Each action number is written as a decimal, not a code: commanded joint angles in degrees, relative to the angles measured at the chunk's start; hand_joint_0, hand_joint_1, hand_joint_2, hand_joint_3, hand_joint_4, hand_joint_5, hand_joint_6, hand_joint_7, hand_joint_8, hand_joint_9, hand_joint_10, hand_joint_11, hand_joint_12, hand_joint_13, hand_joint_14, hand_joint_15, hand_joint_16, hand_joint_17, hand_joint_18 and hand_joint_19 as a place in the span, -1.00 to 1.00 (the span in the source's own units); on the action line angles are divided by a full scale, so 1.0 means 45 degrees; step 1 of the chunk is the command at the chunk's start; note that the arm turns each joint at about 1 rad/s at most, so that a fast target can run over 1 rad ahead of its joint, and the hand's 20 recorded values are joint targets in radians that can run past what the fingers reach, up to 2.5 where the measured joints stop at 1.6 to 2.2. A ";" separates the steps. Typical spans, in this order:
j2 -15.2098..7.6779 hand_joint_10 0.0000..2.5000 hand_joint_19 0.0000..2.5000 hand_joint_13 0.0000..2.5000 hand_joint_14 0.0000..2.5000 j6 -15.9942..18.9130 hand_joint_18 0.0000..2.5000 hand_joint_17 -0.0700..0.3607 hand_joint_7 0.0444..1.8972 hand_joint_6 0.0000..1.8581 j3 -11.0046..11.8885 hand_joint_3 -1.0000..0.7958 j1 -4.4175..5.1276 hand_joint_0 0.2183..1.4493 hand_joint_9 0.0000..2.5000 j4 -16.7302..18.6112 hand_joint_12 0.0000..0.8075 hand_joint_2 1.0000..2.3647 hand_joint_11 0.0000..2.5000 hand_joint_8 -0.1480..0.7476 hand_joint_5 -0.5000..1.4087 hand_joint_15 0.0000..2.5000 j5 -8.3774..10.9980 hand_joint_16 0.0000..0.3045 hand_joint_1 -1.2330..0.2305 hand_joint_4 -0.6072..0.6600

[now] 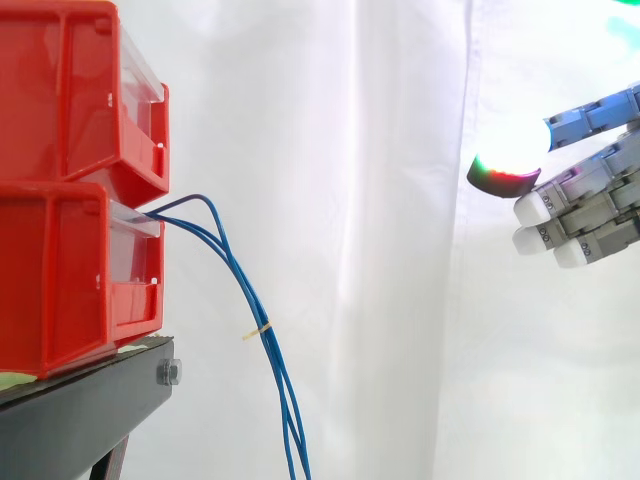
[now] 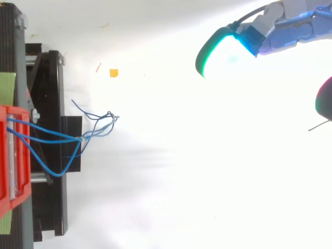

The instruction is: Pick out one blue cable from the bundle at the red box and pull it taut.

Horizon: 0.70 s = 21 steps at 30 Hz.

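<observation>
Two red bins are stacked at the left on a black stand; the lower red bin (image 1: 80, 280) has a bundle of thin blue cables (image 1: 245, 290) coming out of its front and hanging down, tied by a small yellow band (image 1: 262, 329). From above, the blue cables (image 2: 52, 137) loop out from the bin (image 2: 13, 155) and end in loose ends. My hand (image 1: 590, 190) is far to the right of the cables, apart from them. It is open, with its fingers stretched toward the bins, glowing fingertips (image 2: 223, 49) leading, and nothing held.
The black stand (image 1: 85, 405) carries the bins at the left. A white curtain hangs behind. A small orange scrap (image 2: 113, 73) lies on the white floor beyond the cables. Wide free room lies between hand and cables.
</observation>
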 commanded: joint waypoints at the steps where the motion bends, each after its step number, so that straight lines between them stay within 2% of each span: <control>1: -0.0003 -1.00 -0.87 -0.78 -1.00 0.0000 -0.97 -0.24 -0.35 -0.46 0.0000 -0.44 -0.0002 -0.53 -0.62 -0.0024 -0.31 -1.00 -1.00 -0.18 -0.72 -1.00 -0.0009 -0.73 -0.05 0.12; 11: -0.0003 -1.00 -0.87 -0.75 -1.00 0.0000 -0.95 -0.24 -0.35 -0.46 0.0000 -0.44 -0.0002 -0.52 -0.63 0.0015 -0.29 -1.00 -1.00 -0.16 -0.72 -1.00 -0.0009 -0.73 -0.07 0.16; 18: -0.0003 -1.00 -0.85 -0.72 -1.00 -0.0098 -0.90 -0.23 -0.34 -0.46 0.0000 -0.44 0.0193 -0.51 -0.62 -0.0024 -0.27 -1.00 -1.00 -0.14 -0.72 -0.99 -0.0049 -0.72 -0.07 0.18; 21: -0.0101 -1.00 -0.84 -0.71 -1.00 -0.0098 -0.88 -0.23 -0.33 -0.46 0.0000 -0.44 0.0271 -0.51 -0.62 0.0211 -0.27 -1.00 -1.00 -0.12 -0.71 -0.98 -0.0009 -0.72 -0.07 0.19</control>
